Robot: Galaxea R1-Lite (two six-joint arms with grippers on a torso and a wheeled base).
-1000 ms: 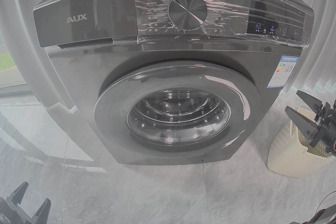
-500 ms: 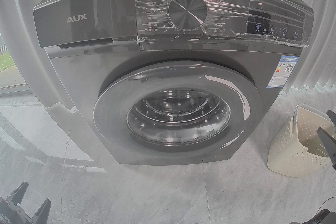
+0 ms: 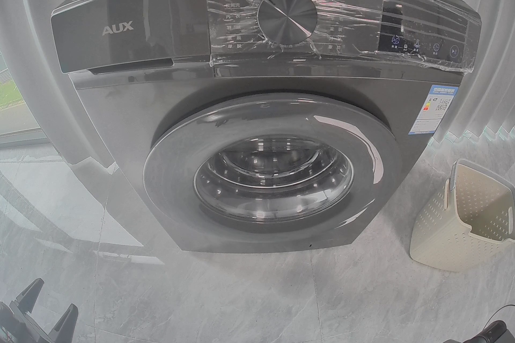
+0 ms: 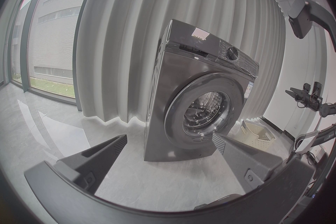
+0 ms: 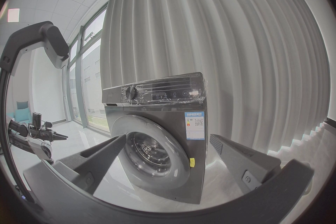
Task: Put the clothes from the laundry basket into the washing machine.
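The grey washing machine [image 3: 268,92] stands in front of me, its round glass door [image 3: 273,178] shut. A cream perforated laundry basket [image 3: 440,231] sits on the floor to its right, and the part of its inside that I see shows bare walls. My left gripper [image 3: 53,296] is low at the front left, open and holding nothing. In the left wrist view its fingers [image 4: 98,154] stand wide apart, facing the machine [image 4: 196,95] and basket [image 4: 257,132]. My right gripper [image 5: 167,137] is open and holds nothing, facing the machine's right corner [image 5: 196,151].
Pleated white curtains [image 3: 483,65] hang behind and beside the machine. The floor [image 3: 214,296] is grey tile. Tall windows [image 4: 52,42] run along the left side. The right gripper [image 4: 297,93] also shows far off, raised, in the left wrist view.
My right gripper, which was over the basket a second ago, has moved right and out of the head view. The left gripper, machine and basket have not moved.
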